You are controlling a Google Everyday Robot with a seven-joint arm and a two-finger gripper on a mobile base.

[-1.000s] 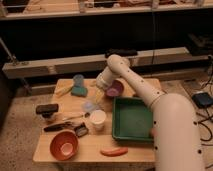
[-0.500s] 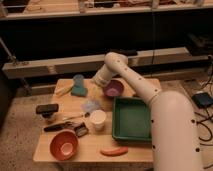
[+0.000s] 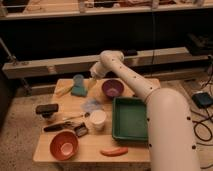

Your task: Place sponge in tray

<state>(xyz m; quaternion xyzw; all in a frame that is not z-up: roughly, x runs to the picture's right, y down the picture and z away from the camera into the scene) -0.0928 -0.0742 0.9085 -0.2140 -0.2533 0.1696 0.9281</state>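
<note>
The teal-green sponge (image 3: 78, 91) lies flat on the far left part of the wooden table, just in front of a light-blue cup (image 3: 78, 80). The dark-green tray (image 3: 131, 119) sits at the table's right side and nothing shows inside it. My gripper (image 3: 93, 80) hangs from the white arm (image 3: 113, 61) over the far edge of the table. It is just right of the sponge and cup and left of the purple bowl (image 3: 112, 88). It does not touch the sponge.
A white cup (image 3: 97, 120) stands left of the tray, with a clear plastic item (image 3: 92, 105) behind it. An orange bowl (image 3: 65, 145) and a red sausage-like item (image 3: 114, 151) lie at the front. Black objects (image 3: 46, 109) and a yellowish object (image 3: 64, 91) are at the left.
My gripper has moved a little to the left over the far part of the table, closer to the sponge and cup. The objects have not moved.
</note>
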